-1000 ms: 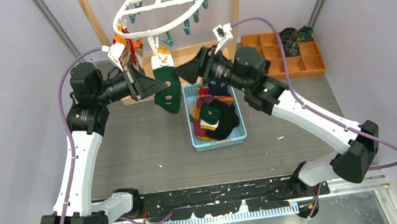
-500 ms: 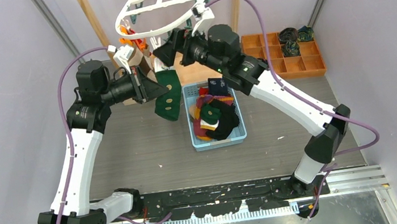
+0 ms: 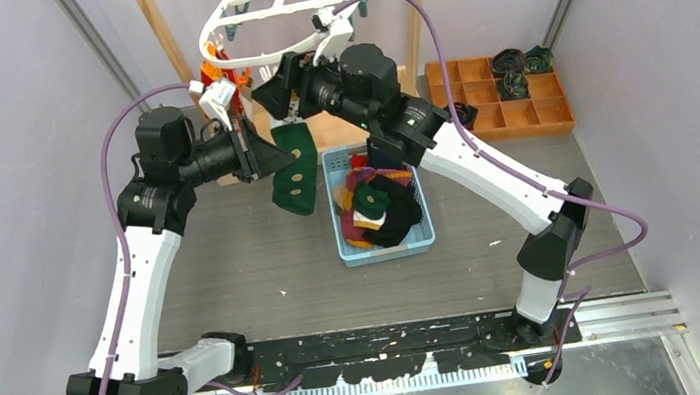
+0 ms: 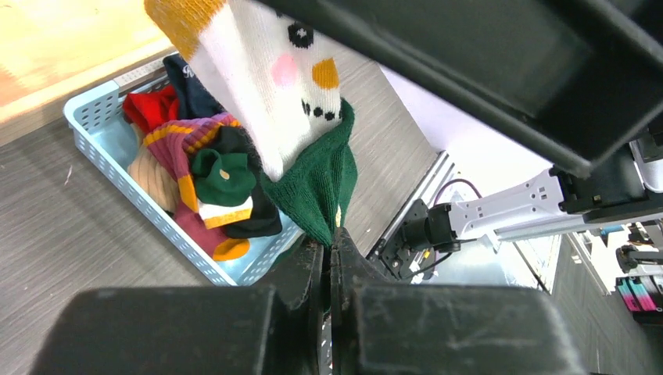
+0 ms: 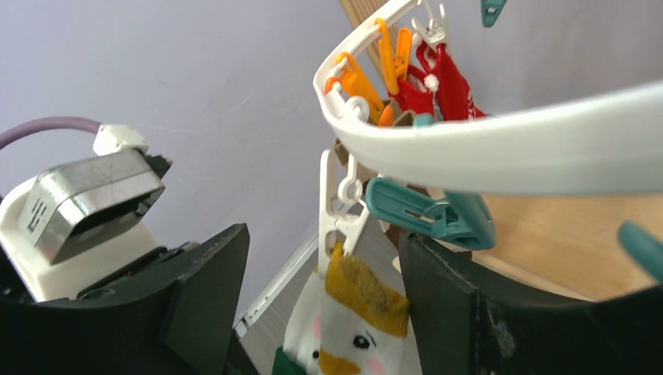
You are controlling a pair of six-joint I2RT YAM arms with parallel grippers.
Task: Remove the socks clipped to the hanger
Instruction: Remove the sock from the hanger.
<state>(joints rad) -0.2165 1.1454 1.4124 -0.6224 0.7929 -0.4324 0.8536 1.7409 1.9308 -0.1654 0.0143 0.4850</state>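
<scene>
Left gripper (image 4: 331, 248) clamped on the side of the green sock (image 4: 317, 176), likely steadying it; right gripper (image 5: 322, 244), jaws apart, straddles its clip (image 5: 336, 203) on the hanger (image 5: 500, 144), at 11 o'clock from the basket (image 3: 340, 244), apparently to release it

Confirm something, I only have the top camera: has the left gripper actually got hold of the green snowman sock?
Observer: Yes. The left wrist camera shows the left gripper shut on the snowman sock's green side edge.
Operator: And the other arm, where is it against the clip?
Observer: The right gripper is open, one finger either side of the white clip biting the sock's yellow cuff, with a gap on both sides.
</scene>
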